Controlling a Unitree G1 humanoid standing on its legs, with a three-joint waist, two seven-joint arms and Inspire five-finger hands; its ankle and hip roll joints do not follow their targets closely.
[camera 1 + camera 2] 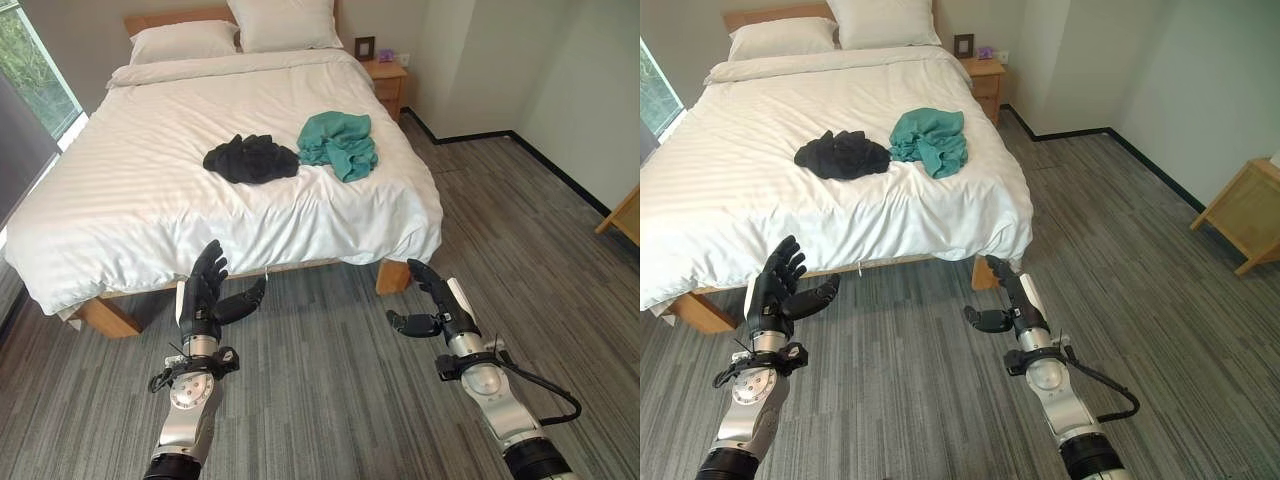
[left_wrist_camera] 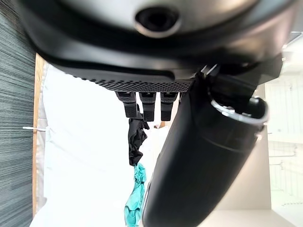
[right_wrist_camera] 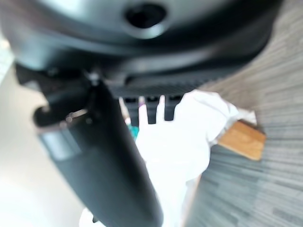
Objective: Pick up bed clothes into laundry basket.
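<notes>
Two garments on bed (image 1: pixel 150 200), touching: one black (image 1: pixel 251 159), one teal (image 1: pixel 339 143). Two pillows (image 1: pixel 285 24) at head. Left hand (image 1: pixel 203 297), right hand (image 1: pixel 432 300) raised over floor, fingers spread, empty.

Both arms out front, short of the bed (image 1: pixel 150 230) foot edge.
Left robot hand (image 1: pixel 205 295) raised upright, fingers straight, thumb splayed toward the right arm, holding nothing. Right robot hand (image 1: pixel 432 300) near the bed's foot corner, fingers extended, thumb out sideways, holding nothing.
</notes>
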